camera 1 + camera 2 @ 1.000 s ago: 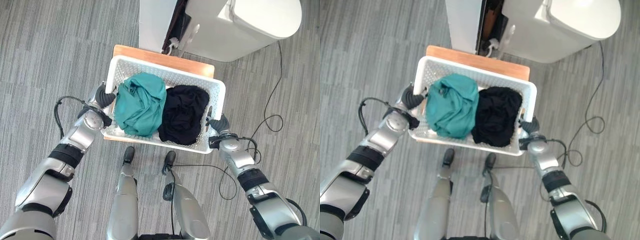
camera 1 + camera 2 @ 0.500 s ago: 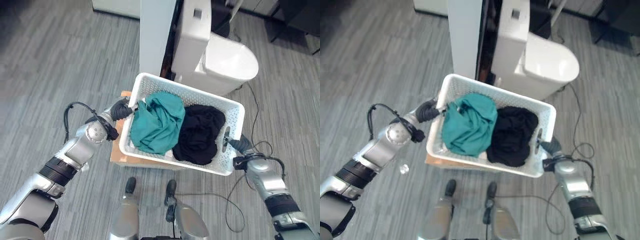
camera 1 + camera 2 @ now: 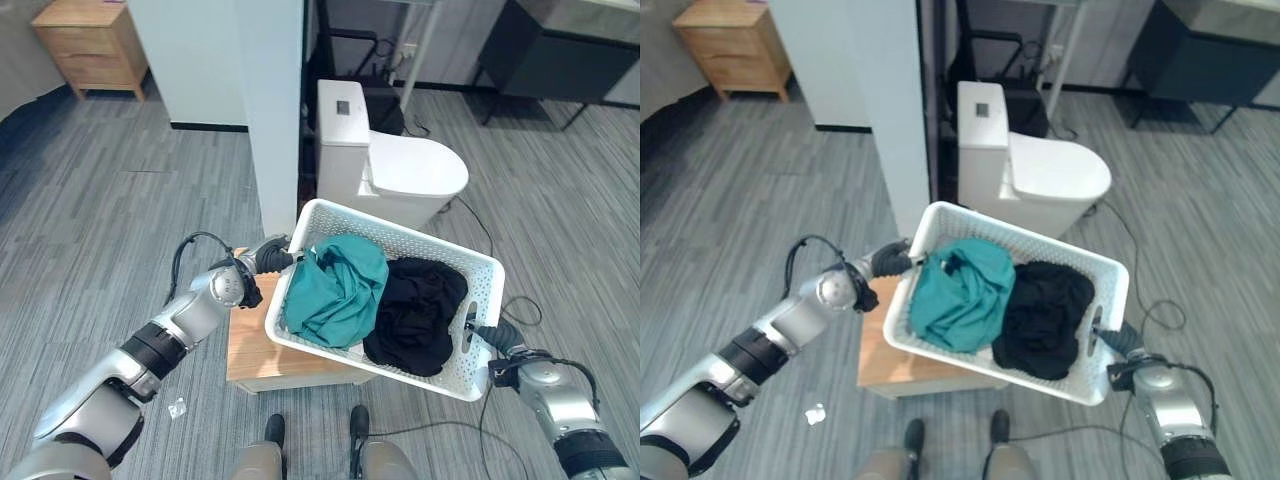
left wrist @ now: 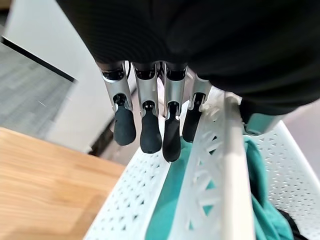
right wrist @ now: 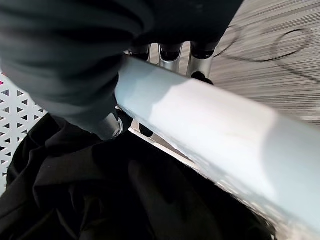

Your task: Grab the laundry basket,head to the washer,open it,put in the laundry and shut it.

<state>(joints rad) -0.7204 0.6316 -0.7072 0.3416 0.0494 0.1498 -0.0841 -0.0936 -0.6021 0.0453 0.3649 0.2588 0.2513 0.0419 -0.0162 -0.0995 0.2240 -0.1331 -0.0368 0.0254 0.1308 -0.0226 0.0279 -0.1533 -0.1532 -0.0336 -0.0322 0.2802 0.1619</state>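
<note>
white perforated plastic laundry basket (image 3: 455,372) is riding above the low wooden stand (image 3: 258,350); left hand (image 3: 268,259) and right hand (image 3: 497,334) are each curling fingers over an end rim; judging carrying step, turning toward the washer next.

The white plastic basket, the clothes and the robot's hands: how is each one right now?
White perforated plastic laundry basket: lifted, tilted, above the low wooden stand.
Teal cloth: crumpled inside the basket.
Black cloth: bunched inside beside it.
Left hand: fingers hooked over the rim.
Right hand: curled round the rim.
</note>
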